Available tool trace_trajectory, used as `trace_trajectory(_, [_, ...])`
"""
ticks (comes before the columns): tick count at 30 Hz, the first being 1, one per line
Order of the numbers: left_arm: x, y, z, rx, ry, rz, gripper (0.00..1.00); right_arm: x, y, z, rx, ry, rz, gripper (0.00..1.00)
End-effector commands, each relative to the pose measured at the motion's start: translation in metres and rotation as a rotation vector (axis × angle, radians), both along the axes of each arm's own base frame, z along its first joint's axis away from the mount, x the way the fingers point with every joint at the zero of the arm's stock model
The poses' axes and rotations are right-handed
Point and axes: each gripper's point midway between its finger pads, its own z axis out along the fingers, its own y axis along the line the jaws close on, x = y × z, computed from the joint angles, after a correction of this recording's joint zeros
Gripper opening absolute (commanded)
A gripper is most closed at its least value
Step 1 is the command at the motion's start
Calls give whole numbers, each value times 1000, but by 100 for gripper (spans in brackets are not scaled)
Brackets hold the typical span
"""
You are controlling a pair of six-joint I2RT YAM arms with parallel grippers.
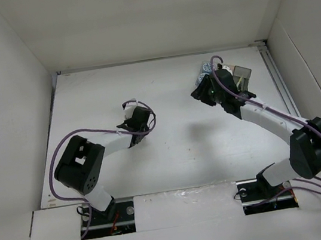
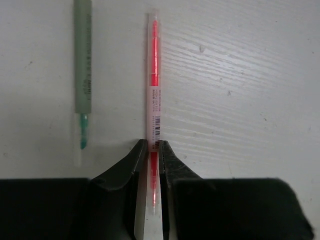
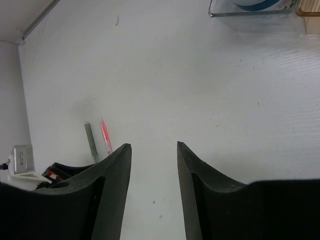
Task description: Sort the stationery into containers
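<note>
In the top view, you see the containers [image 1: 240,75] at the far right corner of the table [image 1: 182,147], partly hidden by the right arm, which stretches far forward with the right tool [image 1: 206,92] just beside them. The left arm is bent at the elbow and reaches to the middle-left, with the left tool [image 1: 132,113] low over the table. In the left wrist view, the left tool is pressed together on the pink pen [image 2: 154,75], pinching it nearer its middle than its end, and the pen seems to lie flat on the table, not yet lifted. A grey-green pen [image 2: 82,65] lies beside it, parallel and apart. In the right wrist view, the right tool is spread wide and holds nothing. At the top edge a blue cylinder [image 3: 255,4] sits already inside a clear box [image 3: 220,14], with a tan box [image 3: 307,10] just beside it. I judge the task partly done: at least these two pens are left to sort, and the other pieces you cannot check here
</note>
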Motion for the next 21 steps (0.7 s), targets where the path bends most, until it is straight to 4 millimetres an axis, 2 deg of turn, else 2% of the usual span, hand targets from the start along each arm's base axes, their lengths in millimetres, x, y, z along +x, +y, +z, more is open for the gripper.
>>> trace_trajectory(1, [3,-21,9,-80,-9,-80,0,1,12,24,37,-77,42,48])
trace_trajectory(3, [1,-28,12,-109,-12,-116,0,-1,22,20,37,-64,85,52])
trace_trajectory(4, [2,-29,17,-115,-23,-116,0,-1,26,25,42,-74,95,54])
trace_trajectory(6, [1,-37,24,-129,-42,-146,0,-1,29,16,39,-50,107,56])
trace_trajectory(8, [1,-50,40,-176,-81,-182,0,-2,37,17,60,-47,144,56])
trace_trajectory(10, [-5,-59,45,-204,-92,-230,0,-7,45,13,71,-28,182,57])
trace_trajectory(11, [-4,-71,60,-261,-125,-269,0,-5,50,14,83,-31,198,57])
trace_trajectory(13, [-7,-78,69,-306,-143,-305,0,-8,61,15,103,-25,245,57])
trace_trajectory(14, [-10,-81,71,-324,-145,-323,0,-11,67,8,103,-6,264,57])
trace_trajectory(15, [-11,-89,81,-361,-164,-355,0,-13,70,5,118,12,276,57])
trace_trajectory(16, [-12,-93,84,-378,-167,-373,0,-14,77,11,125,-6,291,57])
trace_trajectory(19, [-18,-103,98,-447,-194,-425,0,-22,98,3,126,15,335,58])
trace_trajectory(21, [-23,-105,100,-473,-195,-440,0,-22,107,10,139,6,346,59])
